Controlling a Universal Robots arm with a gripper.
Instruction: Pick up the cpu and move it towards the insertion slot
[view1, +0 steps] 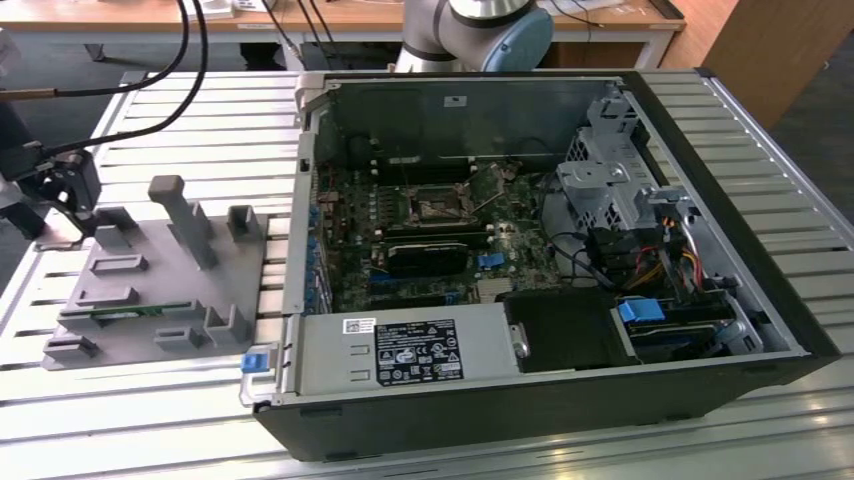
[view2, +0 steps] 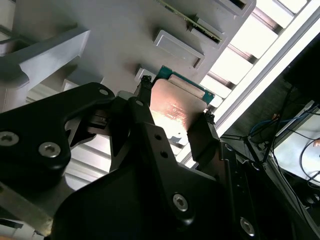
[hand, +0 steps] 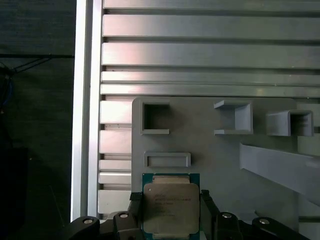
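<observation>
Gripper (view2: 176, 102): black and two-fingered, hanging over the grey fixture (view1: 147, 290) at the edge far from the computer case (view1: 767, 260). It is also seen in the exterior view (view1: 63, 215) and the first wrist view (hand: 170, 202).
Jaws: clenched on the cpu (hand: 171, 207), with one finger (view2: 200, 142) pressed against each of two opposite edges.
Cpu: a flat square with a silvery top on a green board, directly between the jaws. In the second wrist view (view2: 175, 107) its top catches a warm glare. It is lifted clear of the fixture beneath it.
Fixture: a grey plastic plate directly under the jaws, with square pockets and a shallow rectangular recess (hand: 167, 159) just beyond the fingertips.
Memory stick (view2: 192, 21): narrow and green, seated in the fixture a little past the jaws and not touching them.
Insertion slot (view1: 437, 208): a dark square in a silver frame on the board inside the case. It is well apart from the jaws, with the fixture and the case wall between.
Table (hand: 200, 55): aluminium slats under the fixture and the case, running on beyond the jaws.
</observation>
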